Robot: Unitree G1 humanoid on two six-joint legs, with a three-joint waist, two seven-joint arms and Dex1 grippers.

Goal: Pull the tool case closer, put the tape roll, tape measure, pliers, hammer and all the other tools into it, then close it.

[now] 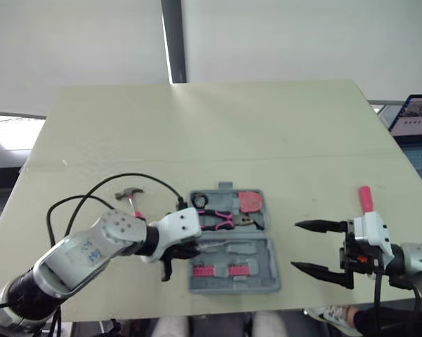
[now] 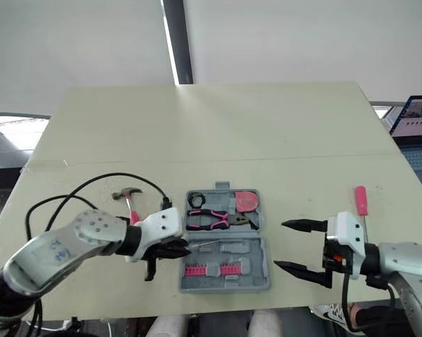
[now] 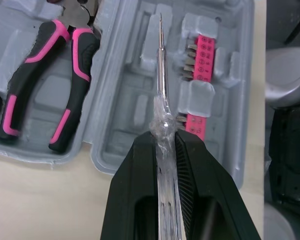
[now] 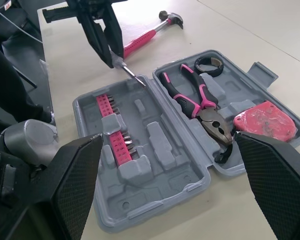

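Left gripper [image 3: 164, 142] is shut tight on a small screwdriver [image 3: 161, 85], its two black fingers pinching the clear handle so that the thin metal shaft sticks out ahead of them. It hangs at the left side of the tool case [image 1: 272, 275], and the shaft reaches in over the case's left rim, above the moulded slots of the near half. I cannot tell whether the tip touches the plastic.

The tool case lies open and flat at the middle of the table's [image 1: 232, 133] near edge, between the two grippers. Its far half holds the pliers [image 1: 218, 219] across the middle, the black tape roll [image 1: 199, 200] in the far left corner and the red tape measure [image 1: 251, 201] in the far right corner. A pink strip of bits [image 1: 218, 270] sits in the near half, just beside the screwdriver's shaft.

The hammer [image 1: 131, 196] lies on the table to the left of the case, just beyond the left gripper's wrist, apart from the case.

The right gripper [image 1: 295, 246] hovers near the table's near edge, to the right of the case, with its fingers spread wide and nothing between them, pointing at the case. A pink-handled screwdriver [image 1: 366, 199] lies on the table just beyond it, toward the right edge.
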